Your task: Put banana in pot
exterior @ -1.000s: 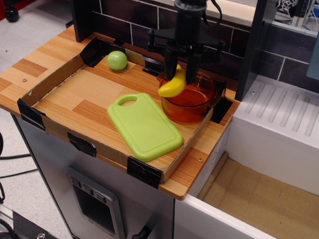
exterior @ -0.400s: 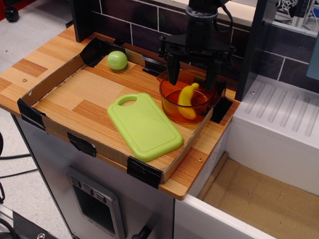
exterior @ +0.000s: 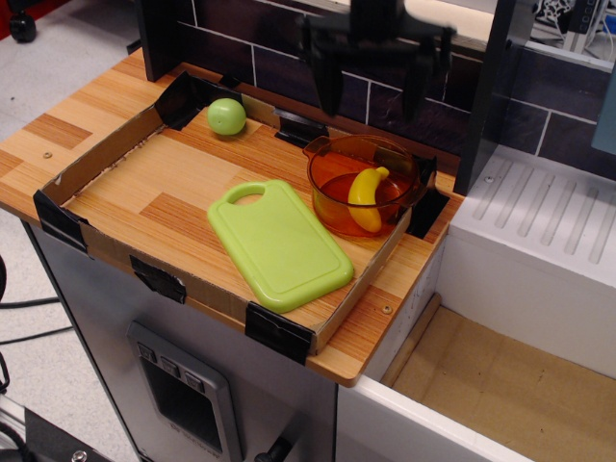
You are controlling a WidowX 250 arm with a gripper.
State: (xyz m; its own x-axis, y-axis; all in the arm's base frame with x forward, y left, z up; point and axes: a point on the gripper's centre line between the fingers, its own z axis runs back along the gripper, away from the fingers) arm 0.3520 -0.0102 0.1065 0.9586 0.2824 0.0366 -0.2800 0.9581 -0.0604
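While my gripper [exterior: 375, 91] hangs above the pot [exterior: 332, 183] with its two fingers spread apart and nothing between them, the banana [exterior: 366, 197] lies inside this orange-red pot, leaning on the wall. Just beside the pot, the light-green cutting board [exterior: 279, 245] lies flat in the cardboard tray [exterior: 96, 164]. A green ball [exterior: 226, 116] sits in the tray's far corner.
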